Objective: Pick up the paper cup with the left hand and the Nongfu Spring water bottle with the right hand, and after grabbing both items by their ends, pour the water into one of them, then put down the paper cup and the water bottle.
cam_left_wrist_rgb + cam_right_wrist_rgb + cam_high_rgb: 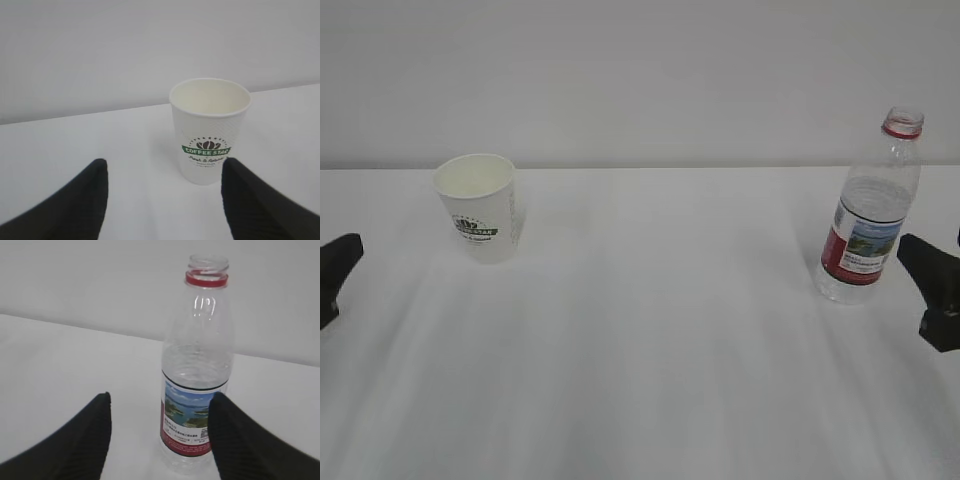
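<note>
Both my grippers gape wide, empty. Paper cup [210, 132] at one o'clock of my left hand [162, 200]: light, crushable, take it low. Nongfu Spring water bottle [197, 365] at twelve o'clock of my right hand [160, 437]: slick, thin-walled, grip its base.

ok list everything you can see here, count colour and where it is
paper cup: one, white with dark green logo, upright on the table's left, empty as far as shown
water bottle: one, clear with red neck ring and red-and-white label, upright on the right, capless
table: one, white, under both items
wall: white, behind the table
left gripper: one, black, open, short of the cup
right gripper: one, black, open, short of the bottle
</note>
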Controlling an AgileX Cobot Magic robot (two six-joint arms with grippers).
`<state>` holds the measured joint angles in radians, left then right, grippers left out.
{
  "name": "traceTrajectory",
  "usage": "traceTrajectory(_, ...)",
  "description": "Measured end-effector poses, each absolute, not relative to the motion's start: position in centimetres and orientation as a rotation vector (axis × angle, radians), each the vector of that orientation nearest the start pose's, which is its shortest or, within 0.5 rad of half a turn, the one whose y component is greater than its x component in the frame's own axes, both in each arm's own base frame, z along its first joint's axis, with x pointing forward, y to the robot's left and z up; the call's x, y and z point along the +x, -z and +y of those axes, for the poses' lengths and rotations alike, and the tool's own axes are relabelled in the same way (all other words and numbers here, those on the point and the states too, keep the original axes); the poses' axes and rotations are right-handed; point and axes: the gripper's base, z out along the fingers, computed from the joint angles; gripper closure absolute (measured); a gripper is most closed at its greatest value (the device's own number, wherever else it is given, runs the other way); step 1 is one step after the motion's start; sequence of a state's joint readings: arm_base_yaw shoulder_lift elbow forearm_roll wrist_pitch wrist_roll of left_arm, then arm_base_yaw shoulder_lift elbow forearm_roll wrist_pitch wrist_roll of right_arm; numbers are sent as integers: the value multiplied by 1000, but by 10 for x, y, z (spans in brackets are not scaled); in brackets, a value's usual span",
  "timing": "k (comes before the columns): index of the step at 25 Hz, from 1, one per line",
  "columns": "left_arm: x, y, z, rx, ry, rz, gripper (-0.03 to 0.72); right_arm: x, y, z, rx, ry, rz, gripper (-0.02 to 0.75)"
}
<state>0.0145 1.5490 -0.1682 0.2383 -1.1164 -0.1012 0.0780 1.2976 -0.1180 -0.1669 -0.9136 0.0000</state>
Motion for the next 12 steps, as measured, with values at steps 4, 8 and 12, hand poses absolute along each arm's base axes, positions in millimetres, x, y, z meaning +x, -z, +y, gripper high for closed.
traceTrajectory(4,207,-128,-18,157,203,1873,172,180,-156,27,-240,-130,1747,273)
traceTrajectory(8,206,-120,-21,190,229,1908,172,180,-134,26,-224,-134,1857,273)
traceTrajectory(12,206,-120,-22,196,234,1906,172,180,-127,26,-225,-138,1893,273)
